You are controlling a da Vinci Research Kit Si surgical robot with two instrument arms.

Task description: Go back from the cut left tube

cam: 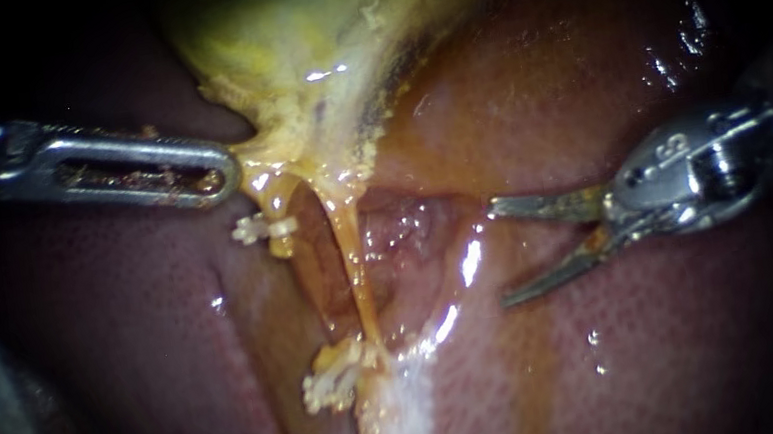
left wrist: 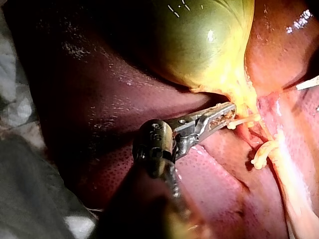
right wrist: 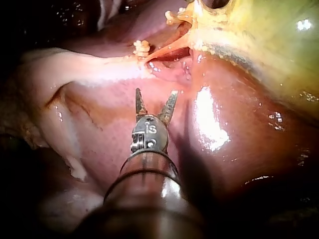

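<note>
Right pincer (cam: 499, 254) gapes apart from cut left tube (cam: 271, 198), seemingly a clipped stub.

The left instrument (cam: 221, 175) came in level from the left, its long slotted jaws lying together and clamped at their tip on the neck of the gallbladder (cam: 309, 26). In the left wrist view its wrist bent sideways toward that grip (left wrist: 230, 111). The right instrument (cam: 499, 254) reached in from the right, its two thin blades spread wide in a V and holding nothing (right wrist: 156, 92)
</note>
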